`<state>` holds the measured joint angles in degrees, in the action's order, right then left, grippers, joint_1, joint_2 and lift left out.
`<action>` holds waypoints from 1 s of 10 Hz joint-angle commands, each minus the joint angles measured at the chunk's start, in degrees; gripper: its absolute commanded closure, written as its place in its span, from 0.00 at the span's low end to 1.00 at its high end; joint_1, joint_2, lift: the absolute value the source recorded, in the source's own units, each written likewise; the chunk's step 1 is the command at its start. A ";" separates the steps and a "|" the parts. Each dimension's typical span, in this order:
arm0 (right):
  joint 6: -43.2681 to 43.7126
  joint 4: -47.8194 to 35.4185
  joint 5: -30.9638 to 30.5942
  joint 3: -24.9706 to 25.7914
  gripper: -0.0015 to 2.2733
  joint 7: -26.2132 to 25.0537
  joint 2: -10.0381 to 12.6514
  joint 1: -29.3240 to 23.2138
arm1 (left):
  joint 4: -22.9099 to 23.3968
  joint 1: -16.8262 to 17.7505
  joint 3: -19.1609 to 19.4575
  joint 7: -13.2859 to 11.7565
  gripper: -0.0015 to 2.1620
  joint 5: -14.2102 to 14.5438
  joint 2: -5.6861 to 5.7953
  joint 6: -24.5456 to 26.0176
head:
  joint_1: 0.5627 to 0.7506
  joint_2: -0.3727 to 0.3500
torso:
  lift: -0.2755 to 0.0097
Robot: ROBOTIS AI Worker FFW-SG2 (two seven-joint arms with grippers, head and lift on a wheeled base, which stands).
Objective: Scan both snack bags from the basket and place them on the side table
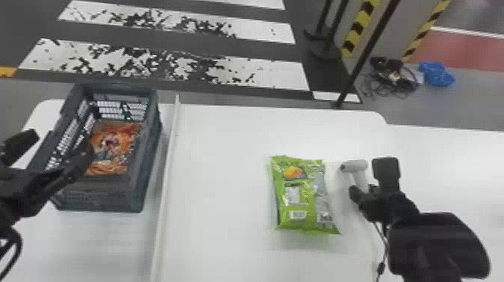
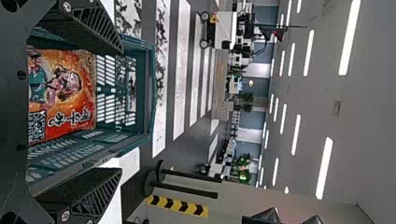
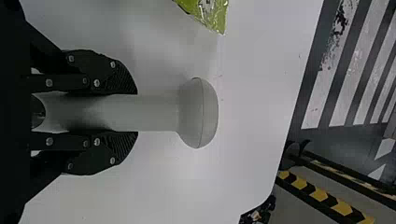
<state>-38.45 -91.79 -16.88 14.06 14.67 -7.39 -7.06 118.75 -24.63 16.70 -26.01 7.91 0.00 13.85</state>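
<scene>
My left gripper [image 1: 60,161] is over the basket [image 1: 150,150] at the head view's left, its fingers spread with nothing between them. An orange snack bag [image 1: 114,144] lies inside the basket. In the left wrist view the left gripper [image 2: 119,112] stands open before the orange bag [image 2: 65,93] and the basket wall [image 2: 149,93]. A green snack bag [image 1: 303,195] lies flat on the white table. Right of it, my right gripper [image 1: 369,182] holds the white scanner [image 1: 354,166]. In the right wrist view, the right gripper [image 3: 135,113] is shut on the handle of the scanner [image 3: 198,113].
A raised white strip [image 1: 168,161] runs along the table between the basket and the green bag. The side table [image 1: 450,161] adjoins at the right. Black posts [image 1: 365,56] stand on the floor beyond the table's far edge.
</scene>
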 commanded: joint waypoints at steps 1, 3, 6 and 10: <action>0.00 -0.23 0.54 0.09 0.05 -0.25 0.00 -0.41 | 0.17 -0.06 0.00 0.00 0.05 0.00 -0.15 0.00 | 0.70 0.28 | 0.70; -0.88 -3.48 1.94 0.35 0.00 -1.48 0.18 -2.35 | 0.25 -0.15 0.00 0.00 0.05 -0.09 -0.15 0.00 | 0.70 0.28 | 0.70; -7.03 -15.26 9.41 3.08 0.02 -1.04 0.36 -9.03 | 0.25 -0.06 -0.26 0.00 0.05 -0.18 -0.15 0.00 | 0.70 0.27 | 0.70; -21.10 -23.70 27.78 9.84 0.02 7.92 0.71 -12.37 | -0.10 0.29 -0.53 0.00 0.05 -0.44 -0.15 0.18 | 0.70 0.32 | 0.70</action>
<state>-58.08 -114.69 9.70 23.62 22.70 -6.73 -19.23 118.68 -24.35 16.17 -26.01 7.48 0.00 14.03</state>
